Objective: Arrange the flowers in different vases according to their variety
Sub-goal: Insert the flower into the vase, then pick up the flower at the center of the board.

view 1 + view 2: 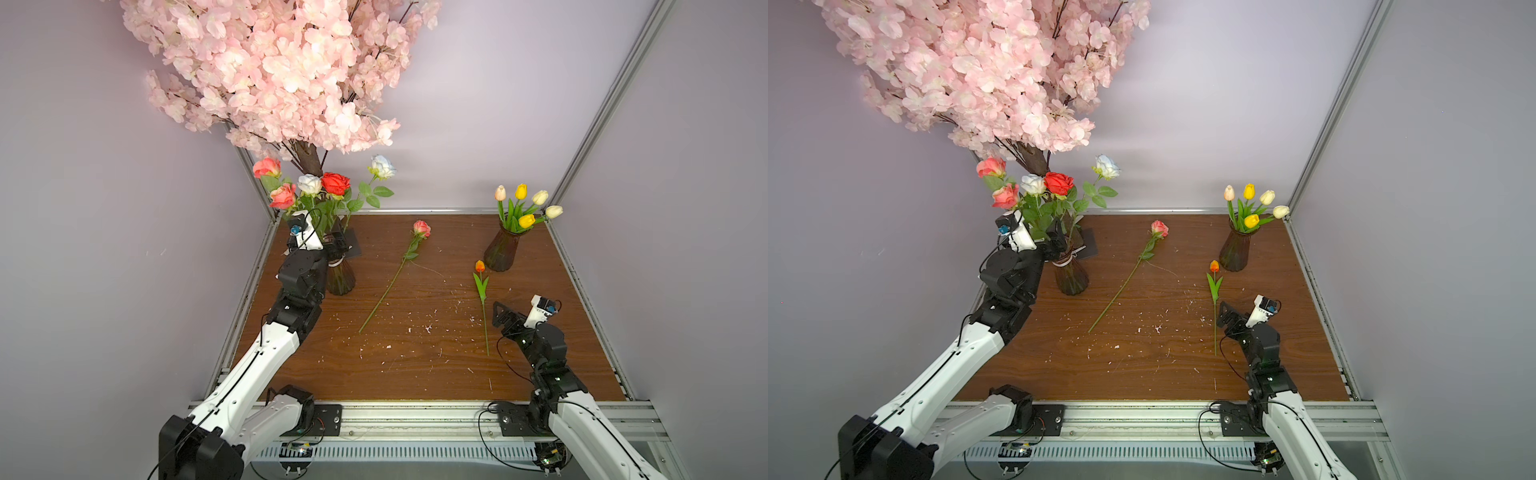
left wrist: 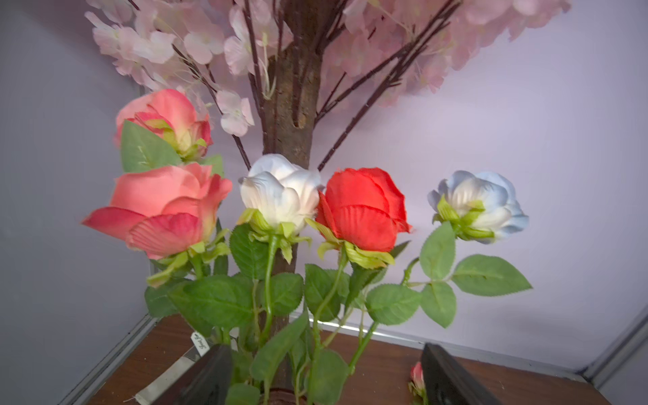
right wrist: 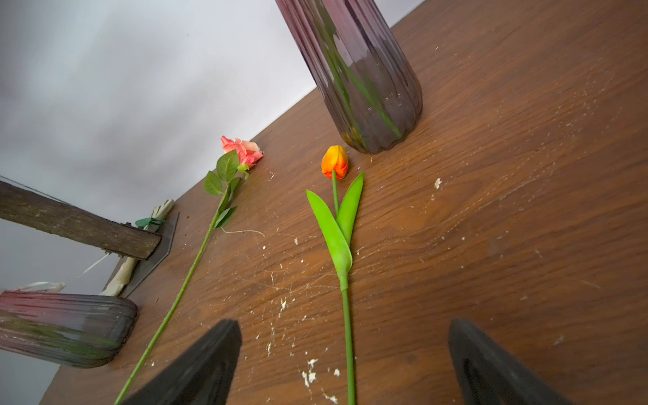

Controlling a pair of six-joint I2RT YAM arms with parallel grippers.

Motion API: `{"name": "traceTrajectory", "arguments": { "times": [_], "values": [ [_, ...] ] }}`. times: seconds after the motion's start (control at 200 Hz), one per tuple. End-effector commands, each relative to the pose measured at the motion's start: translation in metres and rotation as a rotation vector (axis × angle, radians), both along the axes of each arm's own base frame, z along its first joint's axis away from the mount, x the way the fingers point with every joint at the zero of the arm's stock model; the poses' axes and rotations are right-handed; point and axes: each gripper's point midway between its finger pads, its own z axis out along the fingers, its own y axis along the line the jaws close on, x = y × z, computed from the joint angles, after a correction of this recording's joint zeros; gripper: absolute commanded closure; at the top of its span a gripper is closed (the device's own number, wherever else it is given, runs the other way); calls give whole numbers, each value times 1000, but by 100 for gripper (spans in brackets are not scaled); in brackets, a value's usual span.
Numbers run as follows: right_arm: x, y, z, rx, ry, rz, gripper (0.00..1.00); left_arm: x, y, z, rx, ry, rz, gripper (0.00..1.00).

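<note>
Two dark ribbed vases stand on the wooden table. The left vase (image 1: 340,279) holds several roses (image 1: 335,183), pink-coral, white and red. My left gripper (image 1: 337,246) is at its neck, open, and in the left wrist view its fingers (image 2: 210,371) stand wide on either side of the rose stems (image 2: 324,350). The right vase (image 1: 501,249) holds several tulips (image 1: 526,220). A pink rose (image 1: 421,229) and an orange tulip (image 1: 480,266) lie loose on the table. My right gripper (image 3: 345,326) is open, low over the tulip's stem (image 3: 348,336), which runs between its fingers.
A big pink blossom tree (image 1: 282,75) rises from the back left corner, its trunk (image 1: 309,160) and dark base plate (image 1: 354,246) right behind the left vase. Walls and aluminium rails (image 1: 415,210) close in the table. White crumbs (image 1: 428,328) dot the wood.
</note>
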Motion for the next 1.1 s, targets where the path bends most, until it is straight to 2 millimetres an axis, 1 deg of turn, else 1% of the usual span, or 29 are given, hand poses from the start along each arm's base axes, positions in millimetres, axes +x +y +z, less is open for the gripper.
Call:
{"name": "traceTrajectory", "arguments": {
  "times": [0.0,0.19,0.28,0.295,0.315,0.36,0.475,0.55,0.646,0.706,0.821,0.966,1.051,1.096],
  "values": [
    [5,9,18,-1,-65,54,1,-7,-20,-24,-2,79,-98,9],
    [5,21,26,7,-99,128,1,-23,-41,-52,-29,122,-217,6],
    [8,22,22,-3,-67,131,1,-34,-51,-68,-64,112,-275,3],
    [9,23,21,-5,-59,134,1,-35,-51,-68,-69,105,-278,3],
    [10,23,20,-9,-51,136,0,-37,-53,-75,-71,111,-287,2],
    [12,24,19,-19,-33,139,1,-41,-56,-85,-72,114,-299,0],
    [16,23,13,-47,10,139,1,-49,-66,-106,-60,127,-329,1],
    [18,20,7,-69,53,126,6,-52,-73,-118,-46,138,-348,1],
    [21,14,-5,-106,135,97,12,-57,-87,-133,-23,143,-392,0],
    [23,12,-11,-133,187,86,13,-57,-94,-143,6,157,-403,1],
    [24,9,-19,-200,287,75,15,-54,-102,-150,14,188,-429,0],
    [25,7,-26,-299,399,70,14,-54,-103,-154,13,195,-432,0],
    [26,8,-30,-355,460,74,12,-54,-103,-153,15,192,-432,1],
    [27,10,-31,-379,487,83,6,-55,-102,-153,16,191,-432,1]
  ]
}}
